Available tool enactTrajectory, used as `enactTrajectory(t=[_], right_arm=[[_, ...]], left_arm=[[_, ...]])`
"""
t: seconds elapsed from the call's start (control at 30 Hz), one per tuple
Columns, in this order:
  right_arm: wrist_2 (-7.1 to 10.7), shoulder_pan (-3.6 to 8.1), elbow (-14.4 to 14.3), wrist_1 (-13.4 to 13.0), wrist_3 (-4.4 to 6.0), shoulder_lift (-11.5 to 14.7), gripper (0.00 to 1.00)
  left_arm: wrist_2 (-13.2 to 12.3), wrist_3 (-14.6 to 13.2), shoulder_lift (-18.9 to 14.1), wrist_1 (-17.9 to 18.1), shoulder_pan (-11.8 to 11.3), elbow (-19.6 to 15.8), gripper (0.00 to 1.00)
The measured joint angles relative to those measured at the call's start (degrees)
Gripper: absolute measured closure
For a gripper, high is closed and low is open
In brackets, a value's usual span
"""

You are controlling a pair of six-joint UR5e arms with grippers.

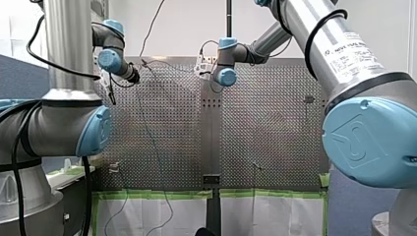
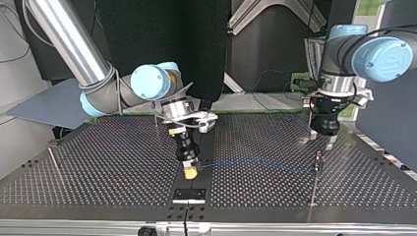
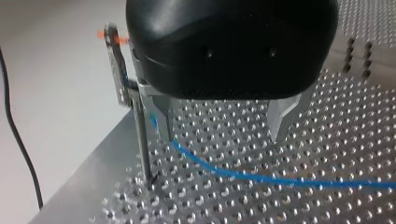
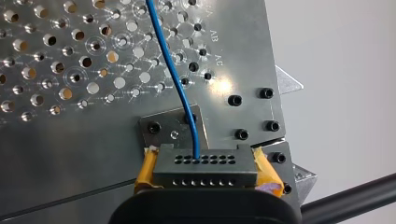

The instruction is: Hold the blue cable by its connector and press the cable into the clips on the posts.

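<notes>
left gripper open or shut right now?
Open. In the left wrist view the left gripper has its metal fingers well apart, clamping nothing; the cable runs past one finger.

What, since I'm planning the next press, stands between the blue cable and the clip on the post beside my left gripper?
Nothing visible does. The blue cable runs across the table to the post and climbs beside it, next to a finger of my open left gripper; the clip above is unblocked.
</notes>
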State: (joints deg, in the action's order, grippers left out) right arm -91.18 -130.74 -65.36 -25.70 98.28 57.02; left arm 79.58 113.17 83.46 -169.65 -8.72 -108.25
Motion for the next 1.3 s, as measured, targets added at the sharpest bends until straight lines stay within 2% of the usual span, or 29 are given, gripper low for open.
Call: enactTrajectory(t=[0.2,0.53,0.83,1.3], right_arm=[[0.03,0.05,0.00,0.05,-0.05,0.00,1.00],[-0.03,0.10,-0.01,0.40,-0.17,-0.02,1.00],[0.02,0.10,0.00,0.53,-0.16,-0.08,1.00],[-0.04,0.11,-0.03,0.52,-0.17,-0.23,1.00]], left_arm=[[-0.12,-2.56,-3.03,-2.94,-0.05,0.81,0.00],[1.59,-7.20,-7.05,-7.98,0.04,5.59,0.00],[1.16,-10.90,-7.34,-10.76,0.89,6.62,0.00],[0.96,-12.65,-6.07,-11.26,2.81,6.52,0.00]])
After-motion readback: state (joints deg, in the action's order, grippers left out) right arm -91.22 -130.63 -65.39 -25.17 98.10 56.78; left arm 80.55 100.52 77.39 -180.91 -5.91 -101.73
